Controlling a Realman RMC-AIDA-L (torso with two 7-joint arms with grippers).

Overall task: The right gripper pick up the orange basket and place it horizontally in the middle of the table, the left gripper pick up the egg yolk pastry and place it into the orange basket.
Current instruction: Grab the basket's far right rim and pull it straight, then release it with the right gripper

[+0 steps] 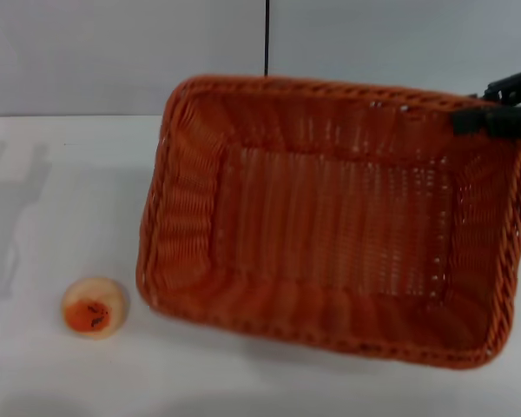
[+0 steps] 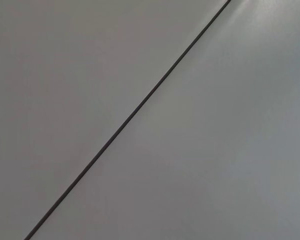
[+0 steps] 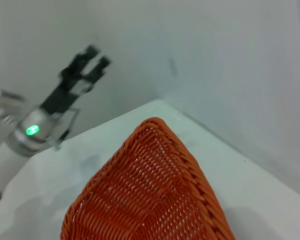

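From the head camera I see the right pincer (image 1: 476,117) at the far right rim of the orange basket (image 1: 330,217), its black fingers clamped on the braided edge. Most of that arm is cut off by the frame's right side, so I see only the dark tip and a bit of the body behind it. The basket stretches away from the pincer toward my left, tilted, its open inside turned up toward the camera. Whether its underside touches the table (image 1: 61,191) I cannot tell.

The egg yolk pastry (image 1: 95,307) sits on the table well apart from the right pincer, beyond the basket's front left corner and near that corner, not touching it. Its orange top carries dark marks.

The right wrist camera shows only one corner of the basket (image 3: 150,195), the rest cut off, and none of its own fingers. Beyond that corner the left pincer (image 3: 94,56) is raised off the table, its two fingers widely parted and holding nothing. A green light (image 3: 32,130) glows on that arm.

The left wrist camera gives me only a plain grey surface crossed by a thin dark line (image 2: 130,117).
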